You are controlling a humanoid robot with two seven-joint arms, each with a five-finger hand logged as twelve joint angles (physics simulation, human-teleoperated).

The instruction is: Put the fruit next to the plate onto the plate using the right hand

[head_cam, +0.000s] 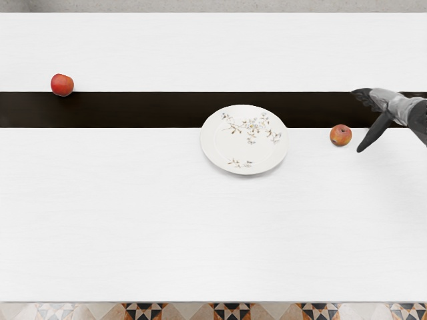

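Head view, white table (pixel 133 220), dark stripe (pixel 133 110), tiled floor (pixel 233 311), right hand (pixel 393 108) spread near fruit (pixel 340 135)

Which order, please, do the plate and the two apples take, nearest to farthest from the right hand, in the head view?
1. The right apple, just left of the right hand.
2. The plate, mid-table.
3. The left apple, far left.
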